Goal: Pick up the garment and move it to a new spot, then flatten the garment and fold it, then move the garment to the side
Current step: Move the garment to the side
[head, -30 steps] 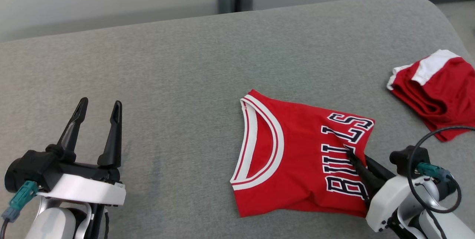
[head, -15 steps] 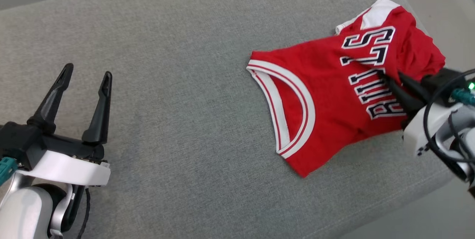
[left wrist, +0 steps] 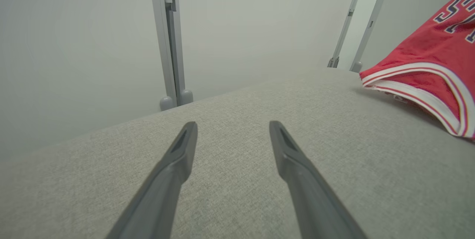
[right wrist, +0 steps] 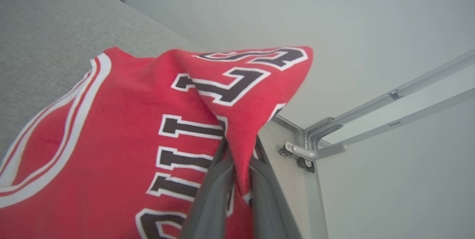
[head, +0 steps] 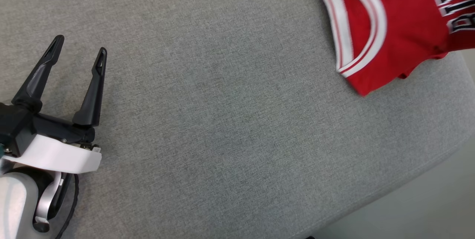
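Blk-fingered left gripper (head: 80,44), wht wrist (head: 55,157)

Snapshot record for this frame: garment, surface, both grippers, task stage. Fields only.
garment: red jersey, white-trimmed neckline, dark lettering, at the upper right of the head view
surface: grey fabric cushion
left gripper: open, holds nothing, over bare cushion, apart from the jersey
right gripper: shut on a raised fold of the jersey beside the lettering
task stage: jersey gripped for a move; cannot tell whether it is fully clear of the cushion
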Robot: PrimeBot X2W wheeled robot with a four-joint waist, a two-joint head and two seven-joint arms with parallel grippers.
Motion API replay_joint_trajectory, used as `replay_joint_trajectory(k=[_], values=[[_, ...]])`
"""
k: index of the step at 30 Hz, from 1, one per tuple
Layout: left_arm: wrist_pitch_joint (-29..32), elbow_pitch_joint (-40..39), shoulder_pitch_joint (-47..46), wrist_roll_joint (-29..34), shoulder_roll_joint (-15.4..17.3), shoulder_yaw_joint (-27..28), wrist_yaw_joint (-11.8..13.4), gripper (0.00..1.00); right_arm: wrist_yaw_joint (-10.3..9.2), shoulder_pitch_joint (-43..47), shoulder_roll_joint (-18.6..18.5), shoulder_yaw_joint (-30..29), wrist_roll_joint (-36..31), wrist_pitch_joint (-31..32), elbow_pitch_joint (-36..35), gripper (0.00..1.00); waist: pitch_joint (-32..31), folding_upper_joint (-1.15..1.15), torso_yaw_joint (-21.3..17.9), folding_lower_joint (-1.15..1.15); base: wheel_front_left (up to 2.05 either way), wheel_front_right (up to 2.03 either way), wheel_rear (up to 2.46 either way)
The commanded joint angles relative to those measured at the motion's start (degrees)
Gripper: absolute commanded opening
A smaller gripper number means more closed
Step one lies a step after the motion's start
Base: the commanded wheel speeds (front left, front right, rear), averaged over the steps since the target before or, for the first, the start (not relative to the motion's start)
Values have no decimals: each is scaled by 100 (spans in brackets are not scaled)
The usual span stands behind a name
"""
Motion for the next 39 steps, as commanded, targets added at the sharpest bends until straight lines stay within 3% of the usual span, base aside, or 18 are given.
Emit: replay_joint_trajectory(k=[1,5,9,11,13,19,24,31,39], values=[[35,-70,-86,49,80,30,19,100,-2,-186,-269,39,63,-79,158,0,142,0,-44,0,0,0,0],[89,-131,-148,63,137,47,23,100,-2,-352,-443,114,140,-85,400,0,227,0,-95,0,0,0,0],[184,-195,-231,98,191,-3,-19,100,-2,-524,-318,180,244,-101,860,0,330,0,-147,0,0,0,0],[220,-235,-292,107,210,-26,-24,100,-2,-613,-166,180,323,-218,1092,45,372,0,-144,0,0,0,0],[249,-256,-338,108,230,-54,-40,100,-2,-669,4,175,344,-338,1343,100,411,0,-133,0,0,0,0],[281,-310,-480,133,248,-102,-27,100,-2,-743,474,-31,468,-650,2212,100,554,0,26,0,0,0,0],[160,-221,-366,91,192,-86,32,100,-2,-624,607,-524,645,-747,2500,100,478,0,148,0,0,0,0],[-147,56,-135,-33,13,-84,129,100,-1,248,816,-2372,294,-741,1581,100,-5,0,251,0,0,0,0],[-480,448,53,-213,-264,-146,166,100,-1,1674,1607,-3926,-479,-733,119,100,-663,0,450,0,0,0,0]])
